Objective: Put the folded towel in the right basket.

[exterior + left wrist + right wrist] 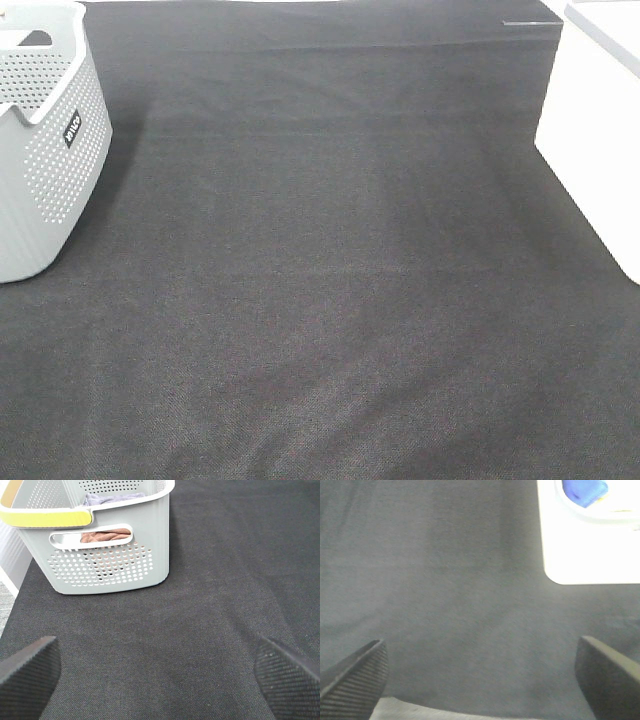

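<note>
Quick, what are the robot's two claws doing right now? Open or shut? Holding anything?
Left gripper: open, holding nothing.
Right gripper: open, holding nothing.

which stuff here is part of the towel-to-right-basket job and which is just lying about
Job:
white basket on the right
blue folded cloth inside it, probably the towel
both grippers, open and empty

Lying about:
grey basket on the left
cloths in it
black tablecloth

Two baskets are counted on the surface (330, 300): one grey perforated basket (45, 150) at the far left and one white basket (595, 140) at the far right. One blue towel (584, 491) is seen inside the white basket. Two cloths, one rust-coloured (102, 536) and one lavender (112, 499), are counted in the grey basket.
</note>
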